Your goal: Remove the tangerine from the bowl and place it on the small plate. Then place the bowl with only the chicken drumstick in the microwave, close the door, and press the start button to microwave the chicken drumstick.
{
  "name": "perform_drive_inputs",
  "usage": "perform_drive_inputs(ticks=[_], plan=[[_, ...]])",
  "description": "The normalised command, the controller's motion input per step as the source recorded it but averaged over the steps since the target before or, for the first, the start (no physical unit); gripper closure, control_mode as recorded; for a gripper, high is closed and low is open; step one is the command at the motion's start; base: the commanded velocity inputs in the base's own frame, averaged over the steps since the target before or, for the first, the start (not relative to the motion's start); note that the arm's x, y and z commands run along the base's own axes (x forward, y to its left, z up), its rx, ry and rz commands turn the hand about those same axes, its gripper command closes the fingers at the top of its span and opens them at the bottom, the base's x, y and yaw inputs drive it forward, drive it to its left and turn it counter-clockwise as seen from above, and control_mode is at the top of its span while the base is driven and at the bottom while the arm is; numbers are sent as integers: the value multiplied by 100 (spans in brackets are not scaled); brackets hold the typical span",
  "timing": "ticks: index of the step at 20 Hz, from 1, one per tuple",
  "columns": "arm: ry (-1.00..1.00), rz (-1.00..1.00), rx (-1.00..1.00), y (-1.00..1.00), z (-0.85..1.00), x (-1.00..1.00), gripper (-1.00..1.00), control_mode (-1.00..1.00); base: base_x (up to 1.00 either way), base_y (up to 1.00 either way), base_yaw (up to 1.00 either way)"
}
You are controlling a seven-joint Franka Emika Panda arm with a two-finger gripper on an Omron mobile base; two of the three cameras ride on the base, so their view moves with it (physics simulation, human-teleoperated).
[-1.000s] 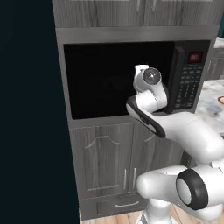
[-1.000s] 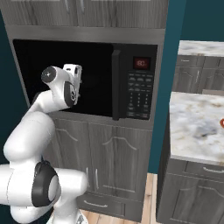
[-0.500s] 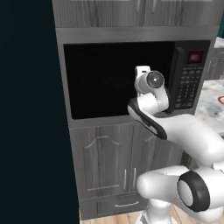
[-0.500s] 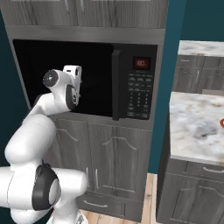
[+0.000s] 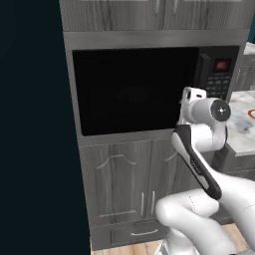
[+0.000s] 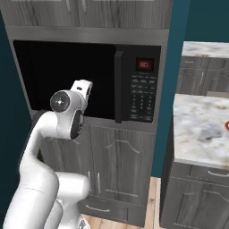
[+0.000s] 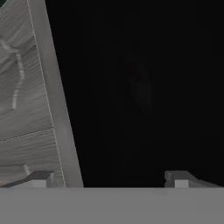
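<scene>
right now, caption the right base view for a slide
Arm raised before the shut microwave door, keypad to its right.

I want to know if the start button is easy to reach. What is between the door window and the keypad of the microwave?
In the right base view, the vertical black handle stands between the dark window and the keypad. Nothing else lies there.

Grey wood-grain cabinets (image 5: 129,184) fill the wall, with panelled doors and a drawer (image 5: 132,231) near the wooden floor (image 6: 150,205). A teal wall (image 6: 179,58) stands beside them. A marble surface (image 6: 199,127) sits to the right, over more grey cabinets.
</scene>
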Motion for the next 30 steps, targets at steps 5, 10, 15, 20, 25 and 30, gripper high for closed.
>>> perform_drive_inputs(ticks=[5, 10, 15, 20, 25, 30], plan=[[-2, 0, 15, -70, -42, -100, -100, -100, 0, 0, 0], [0, 0, -1, -55, -72, -34, -100, -100, 0, 0, 0], [1, 0, -1, -26, -48, 0, -100, -100, 0, 0, 0], [0, 0, 0, -11, -40, 3, -100, -100, 0, 0, 0], [0, 0, 8, -26, 2, 19, -100, -100, 0, 0, 0], [0, 5, 14, -5, 4, 49, -100, -100, 0, 0, 0]])
